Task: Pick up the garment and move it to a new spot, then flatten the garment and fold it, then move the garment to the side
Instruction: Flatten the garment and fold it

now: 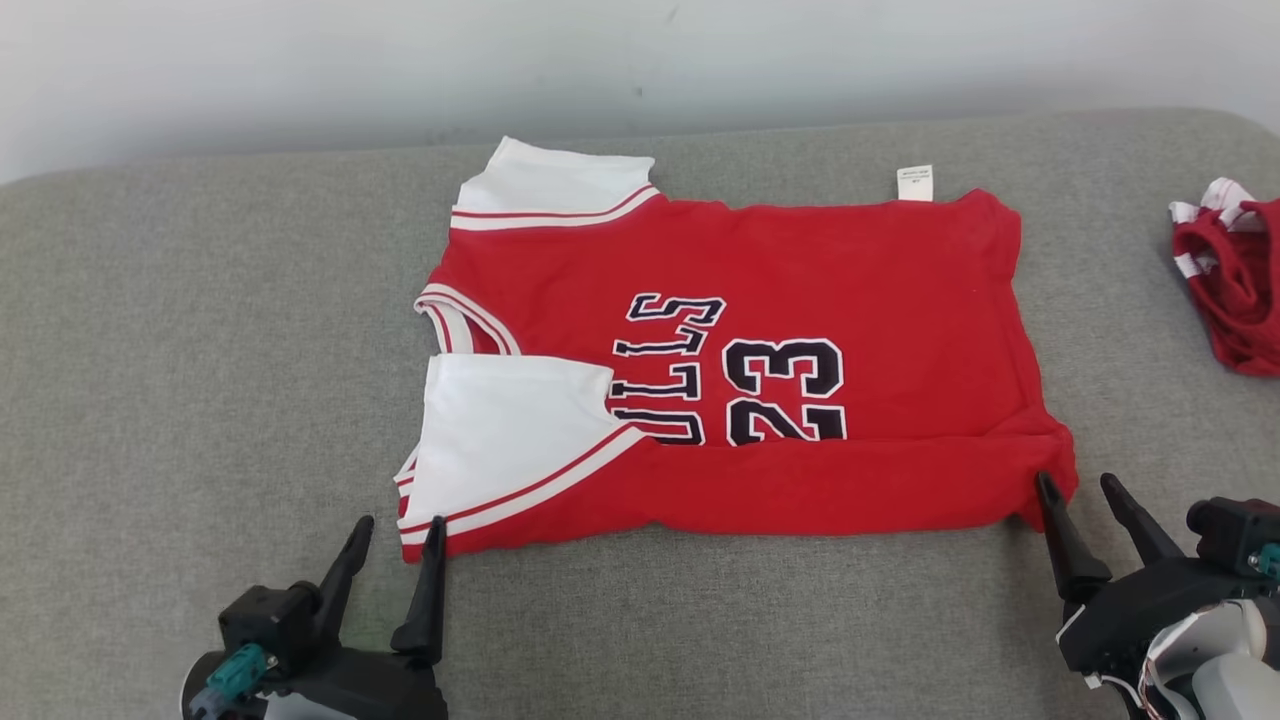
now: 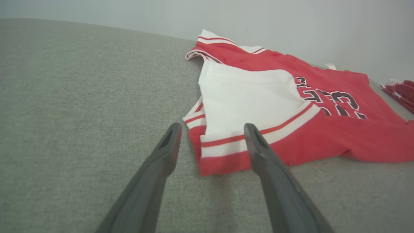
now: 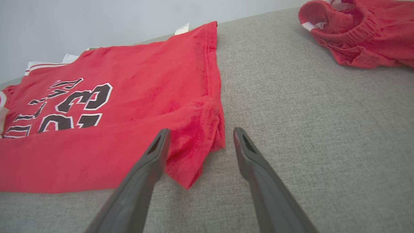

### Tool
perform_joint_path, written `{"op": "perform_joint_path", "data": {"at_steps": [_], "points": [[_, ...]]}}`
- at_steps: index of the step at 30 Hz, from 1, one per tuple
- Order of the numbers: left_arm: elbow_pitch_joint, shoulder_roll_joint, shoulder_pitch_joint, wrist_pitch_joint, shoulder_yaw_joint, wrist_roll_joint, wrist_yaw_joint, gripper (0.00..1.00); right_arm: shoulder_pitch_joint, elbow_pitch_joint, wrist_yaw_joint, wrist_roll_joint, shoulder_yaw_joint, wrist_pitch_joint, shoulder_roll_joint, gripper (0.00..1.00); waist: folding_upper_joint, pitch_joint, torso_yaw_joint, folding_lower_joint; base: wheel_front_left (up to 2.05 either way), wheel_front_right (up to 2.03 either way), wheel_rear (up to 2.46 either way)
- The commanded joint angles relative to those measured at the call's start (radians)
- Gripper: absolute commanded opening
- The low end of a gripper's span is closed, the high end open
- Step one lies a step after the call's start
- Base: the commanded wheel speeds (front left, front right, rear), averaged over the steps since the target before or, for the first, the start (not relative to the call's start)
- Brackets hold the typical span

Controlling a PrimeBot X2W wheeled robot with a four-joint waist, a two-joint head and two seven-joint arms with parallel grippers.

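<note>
One grey fabric surface (image 1: 200,350) spans the scene, with a pale wall (image 1: 300,60) behind its far edge. At its centre lies the red jersey (image 1: 880,260), its near edge folded over. Crumpled red shorts (image 1: 1235,290) sit at the right. The left gripper (image 1: 400,521) and right gripper (image 1: 1075,479) stand spread and empty at the jersey's near corners.

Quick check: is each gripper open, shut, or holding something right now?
Left gripper: open, holding nothing, at the near sleeve-end corner of the jersey.
Right gripper: open, holding nothing, at the jersey's near hem corner.
</note>
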Motion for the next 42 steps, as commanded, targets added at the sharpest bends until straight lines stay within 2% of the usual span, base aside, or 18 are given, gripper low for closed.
{"op": "perform_joint_path", "data": {"at_steps": [1, 10, 11, 12, 13, 14, 22, 29, 33, 41, 42], "points": [[0.022, -0.005, -0.018, -0.004, -0.001, 0.011, -0.006, 1.00, -0.026, 0.032, -0.003, -0.007, 0.007, -0.006, -0.008, 1.00, -0.0001, 0.015, 0.005, 0.0001, 0.00, 0.00, 0.00], [0.137, -0.024, -0.093, -0.003, -0.023, 0.003, -0.017, 1.00, -0.112, 0.163, -0.003, 0.020, 0.058, -0.026, 0.018, 1.00, -0.0001, 0.049, 0.003, 0.0001, 0.00, 0.00, 0.00], [0.153, -0.026, -0.101, -0.003, -0.027, -0.003, -0.020, 0.96, -0.120, 0.176, -0.003, 0.026, 0.068, -0.026, 0.022, 0.93, -0.0001, 0.051, 0.003, 0.0001, 0.00, 0.00, 0.00], [0.167, -0.028, -0.107, -0.002, -0.031, -0.006, -0.021, 0.40, -0.128, 0.188, -0.003, 0.030, 0.077, -0.032, 0.026, 0.41, -0.0001, 0.052, 0.002, 0.0001, 0.00, 0.00, 0.00], [0.176, -0.030, -0.112, -0.002, -0.032, -0.009, -0.023, 0.24, -0.135, 0.202, -0.003, 0.035, 0.084, -0.038, 0.030, 0.25, -0.0001, 0.052, 0.002, 0.0001, 0.00, 0.00, 0.00], [0.185, -0.030, -0.117, -0.002, -0.032, -0.010, -0.025, 0.00, -0.140, 0.212, -0.003, 0.043, 0.092, -0.046, 0.035, 0.00, -0.0001, 0.052, 0.002, 0.0001, 0.00, 0.00, 0.00], [0.155, -0.031, -0.107, -0.002, -0.006, -0.013, -0.028, 0.00, -0.156, 0.239, -0.003, 0.094, 0.152, -0.119, 0.022, 0.00, -0.0001, 0.002, 0.003, 0.0001, 0.00, 0.00, 0.00], [0.034, -0.041, 0.023, -0.002, 0.052, -0.030, -0.024, 0.00, -0.066, 0.174, -0.003, 0.136, 0.185, -0.138, -0.011, 0.00, -0.0001, -0.059, -0.003, 0.0001, 0.00, 0.00, 0.00], [-0.037, -0.051, 0.134, -0.003, 0.076, -0.034, -0.011, 0.00, 0.020, 0.123, -0.003, 0.154, 0.167, -0.132, -0.034, 0.00, -0.0001, -0.083, 0.000, 0.0001, 0.00, 0.00, 0.00], [-0.092, -0.071, 0.236, -0.003, 0.028, -0.042, 0.008, 0.00, 0.163, 0.038, -0.003, 0.143, 0.101, -0.085, -0.033, 0.00, -0.0001, -0.094, 0.011, 0.0001, 0.00, 0.00, 0.00], [-0.088, -0.071, 0.235, -0.003, 0.024, -0.041, 0.011, 0.00, 0.169, 0.032, -0.003, 0.136, 0.089, -0.083, -0.028, 0.29, -0.0001, -0.095, 0.010, 0.0001, 0.00, 0.00, 0.00]]}}
